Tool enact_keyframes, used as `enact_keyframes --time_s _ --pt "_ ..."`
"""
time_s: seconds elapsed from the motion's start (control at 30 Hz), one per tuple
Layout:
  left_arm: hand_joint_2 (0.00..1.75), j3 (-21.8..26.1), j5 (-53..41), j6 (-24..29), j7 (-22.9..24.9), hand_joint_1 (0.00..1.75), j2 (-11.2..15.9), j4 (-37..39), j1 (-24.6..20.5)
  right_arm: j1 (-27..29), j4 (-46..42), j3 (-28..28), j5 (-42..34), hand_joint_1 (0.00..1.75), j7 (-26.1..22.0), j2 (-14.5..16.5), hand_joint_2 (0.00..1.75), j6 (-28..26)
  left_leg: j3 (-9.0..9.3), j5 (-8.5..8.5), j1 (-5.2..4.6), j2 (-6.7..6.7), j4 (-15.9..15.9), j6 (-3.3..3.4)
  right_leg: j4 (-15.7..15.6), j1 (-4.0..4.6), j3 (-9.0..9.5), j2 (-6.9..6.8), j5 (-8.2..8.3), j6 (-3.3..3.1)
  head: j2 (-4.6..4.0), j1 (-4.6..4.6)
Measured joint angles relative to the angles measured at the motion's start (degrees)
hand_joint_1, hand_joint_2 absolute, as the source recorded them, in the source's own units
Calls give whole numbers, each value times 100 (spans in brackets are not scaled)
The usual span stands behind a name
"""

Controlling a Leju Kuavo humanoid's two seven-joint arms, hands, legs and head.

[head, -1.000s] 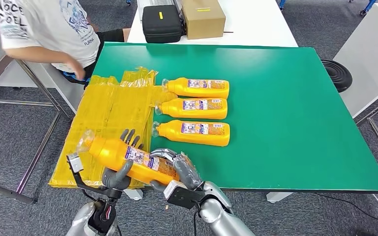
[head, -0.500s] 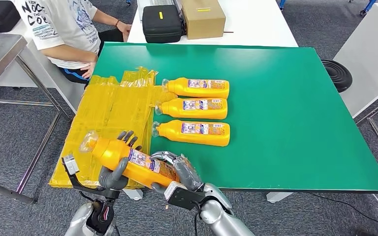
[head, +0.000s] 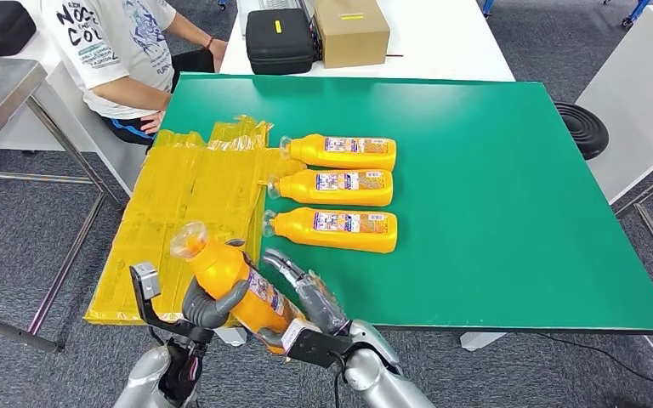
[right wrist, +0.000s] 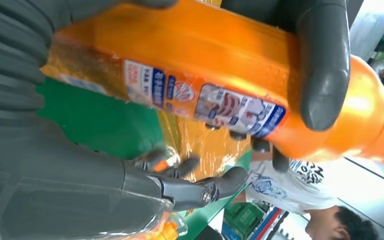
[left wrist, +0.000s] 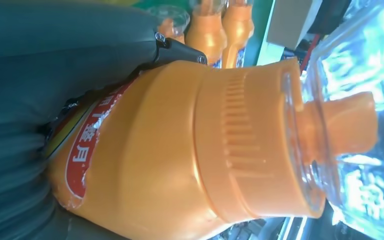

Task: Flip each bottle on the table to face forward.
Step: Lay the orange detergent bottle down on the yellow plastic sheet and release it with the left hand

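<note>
The left hand holds one orange bottle (head: 236, 286) above the near left corner of the green worktop (head: 493, 212). Grey fingers of the left hand (head: 207, 304) wrap its shoulder just below the neck, and the right hand (head: 306, 297) is open beside its base end, fingers spread. That bottle tilts, its clear cap (head: 189, 240) raised toward the far left; much of its lower body is hidden behind the fingers. In the left wrist view the ribbed orange collar (left wrist: 240, 145) and the spout inside the transparent cap show close up, while the label is cut off by the hand (left wrist: 40, 65). The right wrist view shows a printed label (right wrist: 205, 97), its text too small to read.

Three more bottles (head: 340, 185) lie on their sides in a row mid-worktop, caps pointing left, labels up. Crinkled yellow plastic bags (head: 187, 204) cover the left edge. A seated person (head: 115, 51) is cut off at far left.
</note>
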Motion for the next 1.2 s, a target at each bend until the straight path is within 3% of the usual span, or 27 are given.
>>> enact_keyframes --time_s 0.03,0.43,0.57,0.7,0.83,1.07,1.2 --pt "175 1 6 16 6 175 3 -1 0 0 -7 0 -3 0 5 2 0 -3 0 0 0 0 0 0 0 0 0 0 0 0 0 -1" --pt "175 409 -540 1126 -66 175 147 -507 -90 102 -285 -7 -148 0 92 -18 0 -87 1 3 2 1 0 -1 1 2 -1 0 1 -1 0 1" --pt "175 670 -1120 1720 -181 175 292 -895 -306 172 -407 -8 -157 0 111 -50 0 -94 1 3 3 0 0 -1 2 2 -1 0 1 -1 0 1" --pt "175 868 -2262 2464 -250 175 531 -1288 -622 267 -557 -25 -169 0 125 -88 0 -104 1 4 3 0 0 -1 2 2 -1 0 1 0 0 0" --pt "175 917 -3513 2660 13 175 934 -1423 -1086 366 -733 -142 -261 0 133 -129 175 -151 1 8 4 -2 0 2 2 2 -1 -2 1 -1 0 2" --pt "175 527 -4995 1831 568 175 1815 -958 -2087 559 -1188 -651 -716 0 67 -192 175 -348 3 12 3 3 0 -2 2 1 -6 1 11 -7 0 0" --pt "175 82 -5499 1473 732 175 2204 -592 -2352 634 -1464 -1007 -969 0 16 -201 175 -401 3 12 3 7 0 -2 2 1 -8 4 14 -13 0 1"
